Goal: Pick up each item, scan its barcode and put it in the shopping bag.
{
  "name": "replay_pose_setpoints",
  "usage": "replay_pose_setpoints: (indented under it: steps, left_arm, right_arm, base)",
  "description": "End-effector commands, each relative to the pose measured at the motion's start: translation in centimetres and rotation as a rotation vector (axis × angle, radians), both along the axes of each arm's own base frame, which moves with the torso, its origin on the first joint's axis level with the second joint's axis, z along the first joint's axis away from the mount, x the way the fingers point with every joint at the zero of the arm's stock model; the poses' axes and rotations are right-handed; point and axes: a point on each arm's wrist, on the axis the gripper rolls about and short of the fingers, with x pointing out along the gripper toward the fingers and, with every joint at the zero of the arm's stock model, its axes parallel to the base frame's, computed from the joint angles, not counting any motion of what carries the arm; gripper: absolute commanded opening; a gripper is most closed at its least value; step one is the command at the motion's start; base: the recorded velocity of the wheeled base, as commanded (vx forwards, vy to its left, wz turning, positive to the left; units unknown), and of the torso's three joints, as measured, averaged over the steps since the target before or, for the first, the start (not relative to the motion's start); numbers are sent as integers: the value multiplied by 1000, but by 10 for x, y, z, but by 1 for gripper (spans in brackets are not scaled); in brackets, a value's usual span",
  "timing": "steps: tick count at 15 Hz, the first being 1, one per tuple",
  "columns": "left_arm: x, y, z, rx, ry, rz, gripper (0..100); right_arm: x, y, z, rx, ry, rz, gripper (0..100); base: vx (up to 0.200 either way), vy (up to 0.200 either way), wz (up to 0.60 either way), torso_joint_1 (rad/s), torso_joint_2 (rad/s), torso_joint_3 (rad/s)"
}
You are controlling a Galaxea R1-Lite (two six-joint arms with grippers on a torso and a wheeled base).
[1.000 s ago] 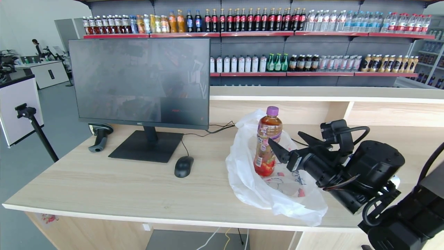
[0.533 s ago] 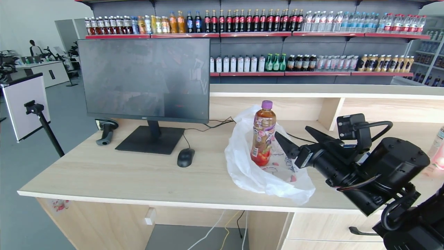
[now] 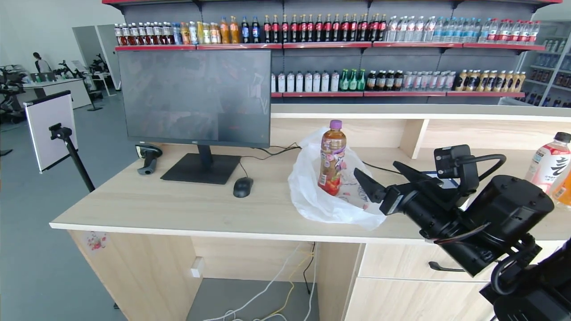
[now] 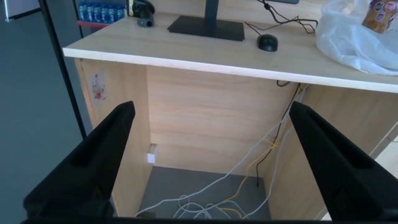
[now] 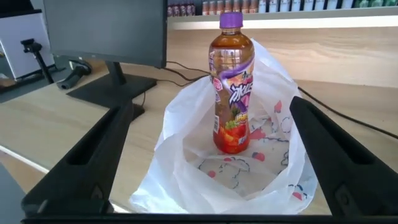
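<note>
The left pincer (image 4: 211, 107) hangs low on the near side of the table (image 3: 178, 209), below its top and towards the left corner, fingers spread and holding nothing; judged from this, it is parked out of the working zone. On the table's far left lies the barcode scanner (image 3: 148, 159), just beside the monitor (image 3: 196, 96), whose base stands towards the far side. The mouse (image 3: 242, 187) sits right of that base, its cable running back. Right of the mouse lies the shopping bag (image 3: 312, 203), mouth slack and open upward, its near fold close to the table's near edge. The purple-capped bottle (image 3: 332, 157) stands upright inside it, so this item appears bagged. The right pincer (image 3: 375, 168) hovers just right of the bag, spread wide and empty, aimed at the bottle. Two further bottles (image 3: 546, 162) stand at the far right, probably awaiting scanning. Travel to the scanner has most room along the near strip, in front of the mouse.
</note>
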Motion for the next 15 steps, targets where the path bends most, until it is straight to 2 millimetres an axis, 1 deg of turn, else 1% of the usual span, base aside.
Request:
replay_pose_setpoints:
  steps: [1, 2, 3, 15]
  left_arm:
    - [0, 0, 0, 0, 0, -1, 100]
    - [0, 0, 0, 11, 0, -1, 100]
    - [0, 0, 0, 20, 2, -2, 100]
    - [0, 0, 0, 5, 0, -2, 100]
  right_arm:
    - [3, -4, 3, 6, -13, -16, 100]
    - [6, -6, 8, 16, -32, -28, 100]
    - [8, -8, 8, 15, -34, -36, 100]
    - [0, -11, 6, 7, -18, -36, 100]
  base:
    - [0, -200, 0, 27, 12, -12]
    - [0, -200, 0, -7, -2, -2]
    - [0, -200, 0, -12, -7, 2]
    - [0, -200, 0, 4, 5, 1]
